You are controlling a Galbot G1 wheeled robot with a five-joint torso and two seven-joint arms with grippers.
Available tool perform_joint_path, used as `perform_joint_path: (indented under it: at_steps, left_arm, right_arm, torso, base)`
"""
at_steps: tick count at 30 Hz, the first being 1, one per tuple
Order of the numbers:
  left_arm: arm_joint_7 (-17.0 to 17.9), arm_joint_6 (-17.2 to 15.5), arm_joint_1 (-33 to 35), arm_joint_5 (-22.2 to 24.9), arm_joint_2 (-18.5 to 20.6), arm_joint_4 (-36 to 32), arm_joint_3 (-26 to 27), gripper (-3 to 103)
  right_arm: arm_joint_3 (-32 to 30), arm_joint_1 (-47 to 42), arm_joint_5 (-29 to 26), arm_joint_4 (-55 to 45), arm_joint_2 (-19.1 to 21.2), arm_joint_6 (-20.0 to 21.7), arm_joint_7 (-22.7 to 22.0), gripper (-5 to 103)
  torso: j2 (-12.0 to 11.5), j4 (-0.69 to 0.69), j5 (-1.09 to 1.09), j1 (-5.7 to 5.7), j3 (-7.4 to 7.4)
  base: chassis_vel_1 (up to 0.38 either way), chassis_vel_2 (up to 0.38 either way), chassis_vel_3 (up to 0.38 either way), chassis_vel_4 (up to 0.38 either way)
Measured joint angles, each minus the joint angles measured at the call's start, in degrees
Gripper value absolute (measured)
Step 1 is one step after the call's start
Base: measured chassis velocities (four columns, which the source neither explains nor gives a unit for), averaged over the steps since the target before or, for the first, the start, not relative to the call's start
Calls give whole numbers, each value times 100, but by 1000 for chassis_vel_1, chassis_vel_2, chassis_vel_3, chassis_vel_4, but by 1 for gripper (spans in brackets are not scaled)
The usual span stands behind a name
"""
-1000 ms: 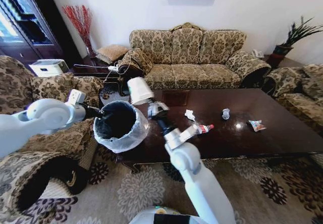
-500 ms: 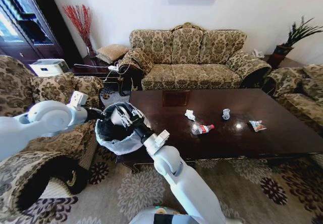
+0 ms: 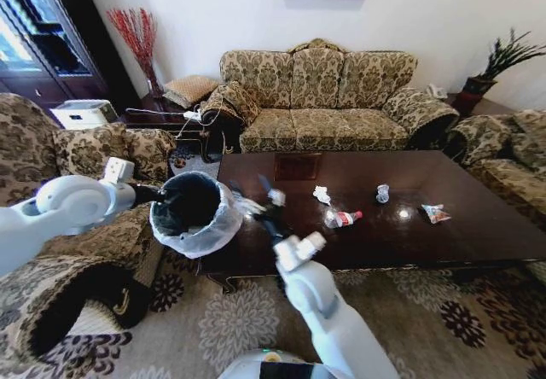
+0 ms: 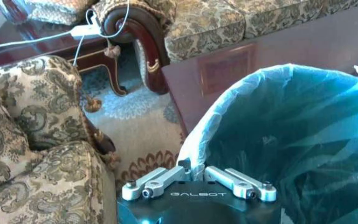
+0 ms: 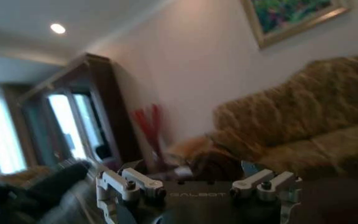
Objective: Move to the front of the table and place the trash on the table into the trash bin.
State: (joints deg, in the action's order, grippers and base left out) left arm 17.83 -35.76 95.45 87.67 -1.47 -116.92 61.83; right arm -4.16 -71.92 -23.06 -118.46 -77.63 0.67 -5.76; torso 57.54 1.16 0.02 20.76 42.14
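Four pieces of trash (image 3: pixel 341 218) to clear from the table (image 3: pixel 478 183): hold the trash bin (image 3: pixel 203 239) steady off the table's corner with the left gripper (image 4: pixel 195 173), pinched on its bag-lined rim, and reach the right gripper (image 3: pixel 266 198), spread wide and empty, for the nearest crumpled paper (image 3: pixel 321 195).

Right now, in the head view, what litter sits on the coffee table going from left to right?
Crumpled white paper → plastic bottle → crushed clear cup → snack wrapper.
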Motion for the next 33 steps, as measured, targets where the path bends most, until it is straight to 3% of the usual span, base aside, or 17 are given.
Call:
perform_joint_path:
  at_steps: [6,17,26,29,32,33]
  left_arm:
    - [3,13,20,-157,-173,-145,-8,0]
    - [34,8,35,-182,-392,-307,1,0]
    - [24,16,53,-197,-443,-399,-11,0]
    - [15,25,58,-192,-466,-448,-24,0]
    - [4,30,68,-187,-496,-603,-28,0]
    - [4,30,68,-187,-496,-603,-28,0]
  right_arm:
    - [-576,-622,-295,297,122,-248,-243,100]
    - [-907,-351,-126,654,-71,-404,-365,100]
    - [-1226,-80,-383,1292,-87,-254,-412,100]
    - [-1206,41,-414,1517,-170,-343,-183,100]
    - [-1328,272,10,1778,-105,-71,848,100]
    - [-1328,272,10,1778,-105,-71,848,100]
  torso:
    - [0,-1,-3,0,0]
    - [0,2,-3,0,0]
    - [0,-2,-4,1,1]
    - [0,-1,-3,1,1]
    - [0,-2,3,2,1]
    - [0,-2,3,2,1]
  base:
    - [-2,-4,8,7]
    - [-104,-90,115,106]
    - [-289,-281,272,268]
    - [-318,-318,297,287]
    - [-218,-248,190,228]
    - [-147,-211,151,133]
